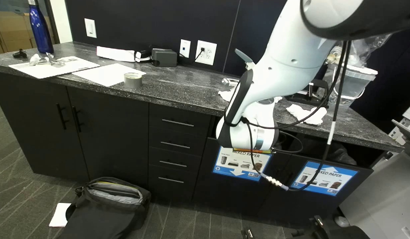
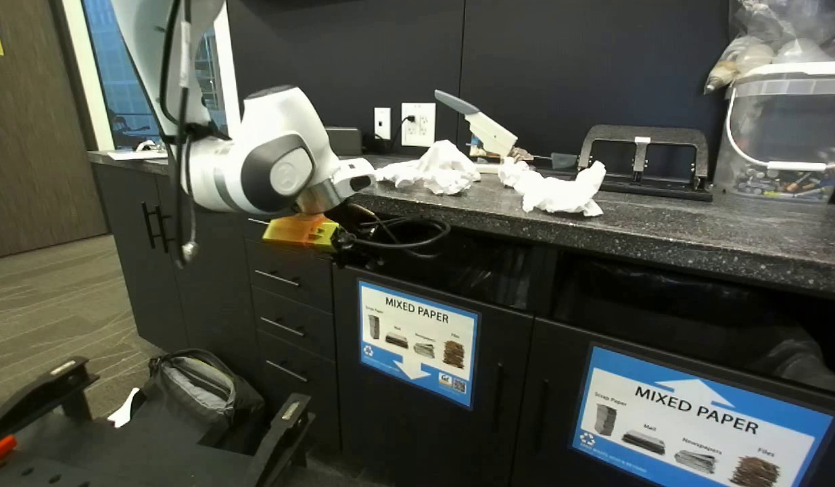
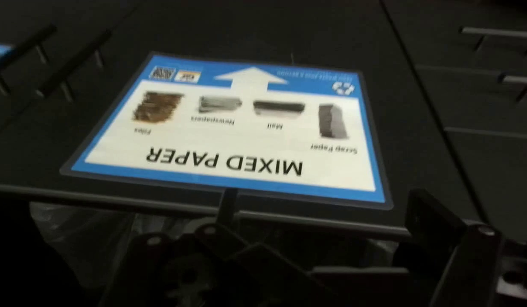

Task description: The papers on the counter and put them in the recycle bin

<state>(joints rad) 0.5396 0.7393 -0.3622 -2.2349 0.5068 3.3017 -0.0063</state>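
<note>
Gripper point(image 3: 325, 202) spread; nothing pinched
You find papers point(image 2: 556, 193) on the counter point(image 2: 660, 223), at two o'clock from the gripper in an exterior view; expect them light, soft, easily crushed; take hold at a raised fold.

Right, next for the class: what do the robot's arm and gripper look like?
The arm is white and rounded, with black joint trim. Black cables run along it, one with a white sleeve. The gripper is dark, with angular fingers; a yellow-orange block forms part of it.
</note>
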